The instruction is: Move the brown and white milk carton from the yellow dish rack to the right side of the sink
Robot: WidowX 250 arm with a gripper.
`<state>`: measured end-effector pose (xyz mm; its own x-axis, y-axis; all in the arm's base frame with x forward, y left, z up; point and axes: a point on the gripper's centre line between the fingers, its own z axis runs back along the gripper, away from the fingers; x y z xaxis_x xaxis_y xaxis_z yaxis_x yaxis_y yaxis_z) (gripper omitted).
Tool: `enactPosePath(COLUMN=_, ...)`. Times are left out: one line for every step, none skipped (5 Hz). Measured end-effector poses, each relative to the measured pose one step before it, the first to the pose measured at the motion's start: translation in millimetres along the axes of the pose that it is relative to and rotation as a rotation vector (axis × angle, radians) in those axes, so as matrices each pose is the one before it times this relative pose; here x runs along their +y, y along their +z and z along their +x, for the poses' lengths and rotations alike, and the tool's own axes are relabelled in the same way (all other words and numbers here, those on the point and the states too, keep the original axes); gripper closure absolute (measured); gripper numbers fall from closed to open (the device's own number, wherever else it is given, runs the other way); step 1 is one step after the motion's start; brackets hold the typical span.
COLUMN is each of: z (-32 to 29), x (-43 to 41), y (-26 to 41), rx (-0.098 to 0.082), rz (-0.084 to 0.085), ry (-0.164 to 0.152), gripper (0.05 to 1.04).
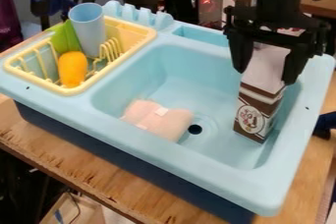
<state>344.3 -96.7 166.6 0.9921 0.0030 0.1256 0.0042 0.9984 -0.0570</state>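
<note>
The black gripper [265, 76] hangs over the right part of the light blue sink [121, 120], shut on the upper part of a brown and white carton [255, 117]. One finger is at each side of the carton, which is upright with a slight lean inside the basin. Whether its base touches the sink floor, I cannot tell. A pale pink soft toy [159, 120] lies on the basin floor to the left, beside the dark drain hole, apart from the carton.
A yellow dish rack [72, 90] at the sink's left holds a light blue cup [89, 27], an orange object [72, 69] and a green object [64, 38]. The basin walls surround the carton. A wooden table [98, 166] supports the sink.
</note>
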Motion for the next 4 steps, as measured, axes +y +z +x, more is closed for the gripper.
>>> enactPosePath(z=0.40, x=-0.31, y=7.46, rx=0.0030, rz=0.0007, ry=0.0285, gripper=0.075)
enactPosePath(z=-10.59, x=4.17, y=34.11, rx=-0.0310, rz=-0.0206, ry=0.0069, gripper=0.075)
enactPosePath(z=-17.77, x=27.37, y=48.16, rx=-0.0380, rz=0.0288, ry=0.0272, gripper=0.075)
enactPosePath(z=-12.97, x=22.14, y=17.65, rx=0.0212, rz=0.0510, ry=0.0034, gripper=0.075)
